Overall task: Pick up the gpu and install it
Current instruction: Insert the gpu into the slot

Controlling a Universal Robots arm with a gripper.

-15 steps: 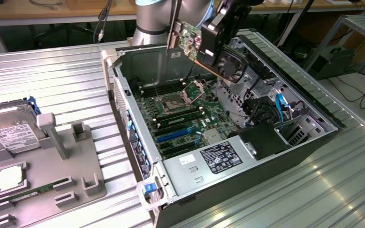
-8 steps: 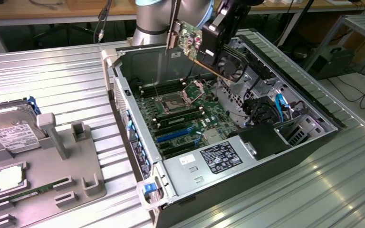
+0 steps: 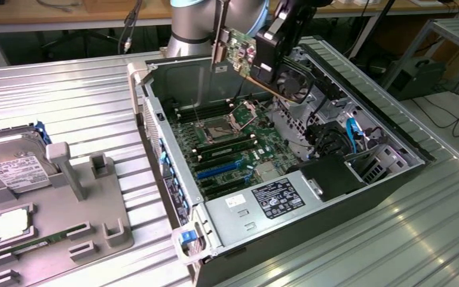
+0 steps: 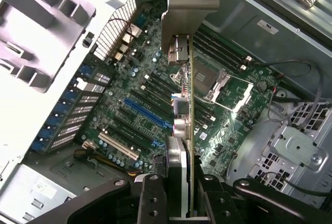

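My gripper [image 3: 272,49] is shut on the gpu [image 3: 255,64] and holds it in the air above the open computer case [image 3: 389,128]. The card hangs on edge, with its black fan toward the exterior view's right and its silver bracket [image 3: 217,55] toward the left. In the wrist view the gpu [image 4: 184,130] runs edge-on from between my fingers [image 4: 151,198] to its bracket [image 4: 189,6], over the green motherboard [image 4: 129,94]. The long blue slot [image 4: 148,113] lies below, to one side of the card's edge. The card touches nothing in the case.
A grey parts holder [image 3: 70,221] on the corrugated metal table, at the exterior view's left, carries a hard drive [image 3: 10,162], a RAM stick [image 3: 34,242] and a chip [image 3: 10,224]. Inside the case are a power supply [image 3: 281,197], the CPU socket [image 3: 213,127] and loose cables [image 3: 349,134].
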